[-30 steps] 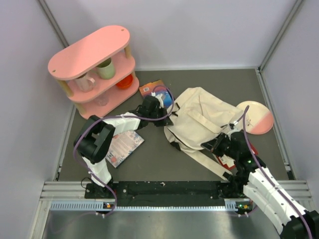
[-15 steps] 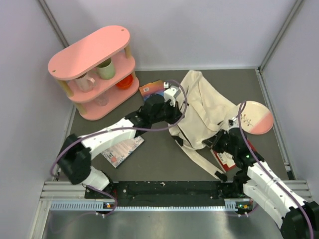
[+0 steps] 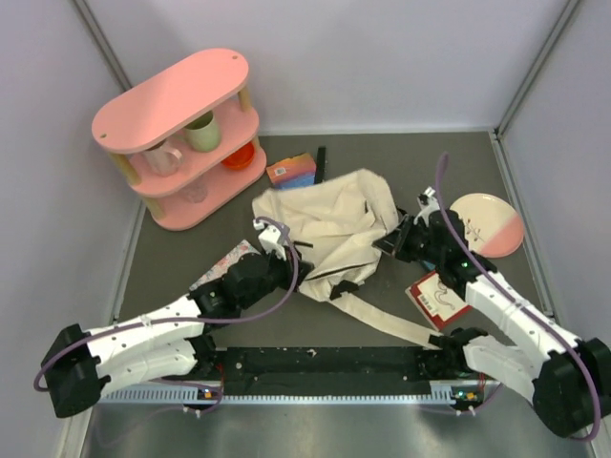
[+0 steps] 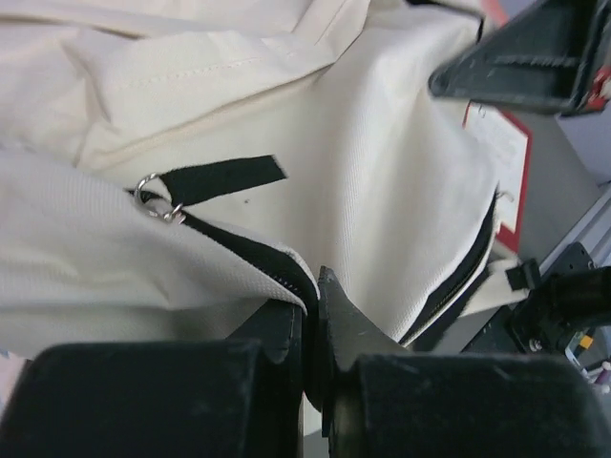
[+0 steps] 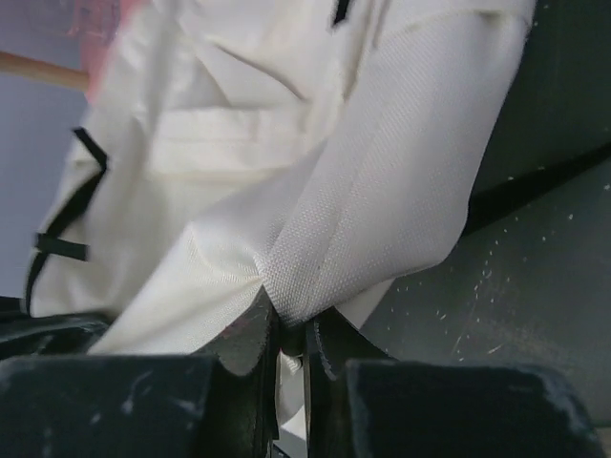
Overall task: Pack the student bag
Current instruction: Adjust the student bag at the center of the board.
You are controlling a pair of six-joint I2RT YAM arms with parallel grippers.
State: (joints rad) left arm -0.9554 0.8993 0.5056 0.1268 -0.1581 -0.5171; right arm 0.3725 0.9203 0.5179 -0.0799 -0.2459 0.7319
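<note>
no legible text anywhere

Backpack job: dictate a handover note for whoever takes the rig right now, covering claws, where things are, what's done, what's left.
Left claw: shut on the backpack, at its near edge by the black zip.
Right claw: shut on the backpack's cloth, right side.
Backpack: crumpled mid-table, held between both arms.
Outside it: red-and-white booklet to its right, patterned booklet partly under the left arm, colourful box behind it.
Done: both grips taken; zip looks open.
Left: spread the opening and load the loose items; none seen inside.
</note>
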